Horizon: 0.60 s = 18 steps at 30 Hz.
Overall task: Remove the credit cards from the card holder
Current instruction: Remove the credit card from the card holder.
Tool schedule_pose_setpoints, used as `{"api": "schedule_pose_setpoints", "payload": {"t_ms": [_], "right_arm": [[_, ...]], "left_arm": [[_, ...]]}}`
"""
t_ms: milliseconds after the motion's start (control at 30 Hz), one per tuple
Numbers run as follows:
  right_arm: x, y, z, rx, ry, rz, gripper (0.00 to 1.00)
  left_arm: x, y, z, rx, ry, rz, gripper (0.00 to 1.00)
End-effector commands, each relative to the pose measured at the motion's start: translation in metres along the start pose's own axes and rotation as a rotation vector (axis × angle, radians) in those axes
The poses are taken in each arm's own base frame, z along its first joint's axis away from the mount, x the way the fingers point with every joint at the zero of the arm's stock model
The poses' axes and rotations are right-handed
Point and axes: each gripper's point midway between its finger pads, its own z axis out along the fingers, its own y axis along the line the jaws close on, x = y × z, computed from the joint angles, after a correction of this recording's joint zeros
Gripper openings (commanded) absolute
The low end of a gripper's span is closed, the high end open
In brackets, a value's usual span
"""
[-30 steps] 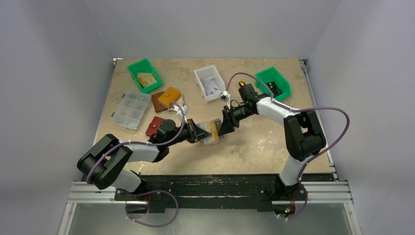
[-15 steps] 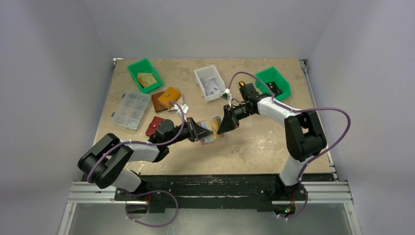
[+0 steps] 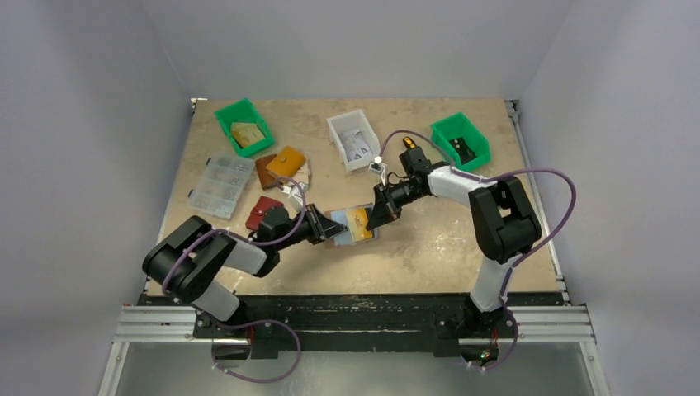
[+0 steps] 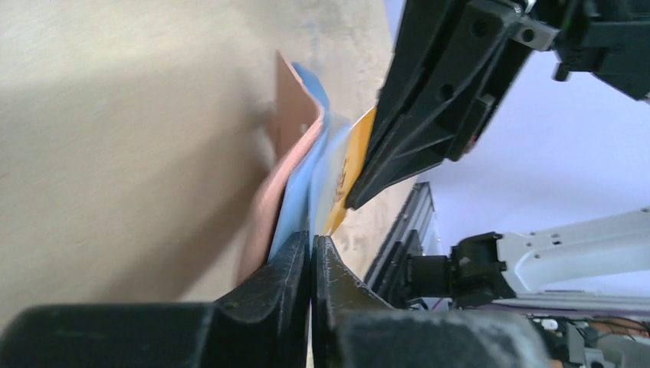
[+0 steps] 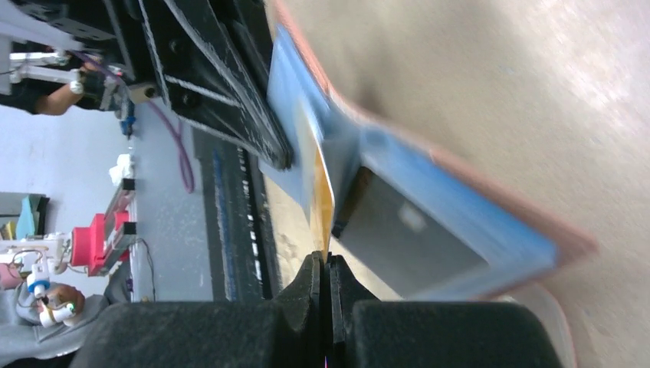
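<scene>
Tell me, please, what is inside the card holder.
The card holder shows a tan-gold card and a silvery grey card tucked inside; anything behind them is covered.

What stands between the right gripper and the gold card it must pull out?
Nothing visible. The right gripper is shut on the tan-gold card, and the left gripper pinches the card holder.

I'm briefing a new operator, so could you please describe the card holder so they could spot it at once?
At the table's centre, the left gripper and right gripper meet; the card holder is between them. Unlike the closed red pouch and mustard wallet to its left, it is open, pink-brown with blue sleeves and a gold card showing.
</scene>
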Motion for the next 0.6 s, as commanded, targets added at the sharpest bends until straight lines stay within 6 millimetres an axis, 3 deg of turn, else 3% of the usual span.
{"api": "schedule_pose_setpoints", "payload": {"t_ms": [0,167,233,400,467,567], "right_arm": [[0.008,-0.038,0.002,0.163,0.027,0.036,0.0],[0.007,-0.061,-0.014,0.278,0.013,0.044,0.0],[0.003,-0.057,-0.021,0.258,-0.005,0.025,0.0],[-0.003,-0.035,-0.027,0.183,-0.008,-0.071,0.0],[-0.005,-0.029,-0.028,0.158,-0.007,-0.103,0.0],[-0.007,-0.021,-0.03,0.132,-0.005,-0.137,0.0]], "left_arm": [[0.003,0.013,-0.006,0.019,-0.013,-0.041,0.0],[0.017,0.046,-0.012,-0.043,0.002,-0.12,0.0],[0.021,0.059,-0.015,-0.08,0.0,-0.158,0.0],[0.021,0.075,-0.022,-0.198,-0.009,-0.142,0.12],[0.013,0.08,-0.027,-0.284,-0.012,-0.093,0.19],[-0.016,0.071,-0.04,-0.405,-0.065,0.028,0.34]]}}
